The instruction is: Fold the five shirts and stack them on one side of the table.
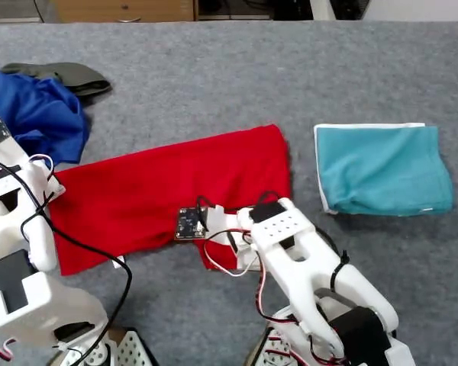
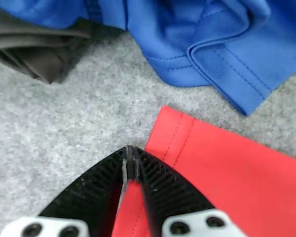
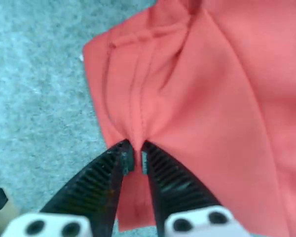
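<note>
We see the red shirt [image 1: 168,191] stretched lengthwise across the middle of the grey worktop [image 1: 214,76], gripped in two places. The left pincer [image 2: 130,165], at the shirt's left end, is closed tight on a hemmed edge of red cloth, its black ribbed fingers [image 2: 163,190] meeting at the tips. The right pincer [image 3: 136,154], at the shirt's near edge, is drawn narrow on a gathered fold of the same cloth, which puckers into creases running away from the tips. To the right, apart from the red shirt, a teal shirt [image 1: 382,171] lies folded into a neat rectangle. At the far left a blue shirt [image 1: 30,114] lies crumpled, near the red shirt's corner but not touching it, with an olive garment [image 1: 72,76] tucked against it.
</note>
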Controlling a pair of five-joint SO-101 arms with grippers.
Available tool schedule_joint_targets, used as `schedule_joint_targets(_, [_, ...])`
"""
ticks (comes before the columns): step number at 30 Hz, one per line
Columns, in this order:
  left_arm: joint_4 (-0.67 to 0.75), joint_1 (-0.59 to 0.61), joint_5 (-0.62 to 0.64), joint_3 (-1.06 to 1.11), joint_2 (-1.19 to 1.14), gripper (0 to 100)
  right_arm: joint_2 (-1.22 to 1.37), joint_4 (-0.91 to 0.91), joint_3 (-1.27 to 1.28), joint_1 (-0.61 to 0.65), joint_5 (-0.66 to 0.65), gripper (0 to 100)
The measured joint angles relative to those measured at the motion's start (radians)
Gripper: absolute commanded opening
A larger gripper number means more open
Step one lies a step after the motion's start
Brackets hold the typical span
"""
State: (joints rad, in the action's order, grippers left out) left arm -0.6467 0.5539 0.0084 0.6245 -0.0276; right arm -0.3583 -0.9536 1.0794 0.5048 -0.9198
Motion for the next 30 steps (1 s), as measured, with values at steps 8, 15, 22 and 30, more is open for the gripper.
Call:
schedule_joint_targets(8, [0.000, 0.000, 0.000, 0.000, 0.000, 2, 0.002, -0.012, -0.017, 0.000, 0.026, 0.8])
schedule_joint_targets(15, [0.000, 0.000, 0.000, 0.000, 0.000, 2, 0.002, -0.101, -0.089, -0.003, 0.029, 0.5])
schedule_joint_targets(22, [0.000, 0.000, 0.000, 0.000, 0.000, 2, 0.002, -0.112, -0.091, -0.003, 0.029, 2.7])
schedule_joint_targets(30, [0.000, 0.000, 0.000, 0.000, 0.000, 2, 0.002, -0.115, -0.091, -0.003, 0.029, 4.9])
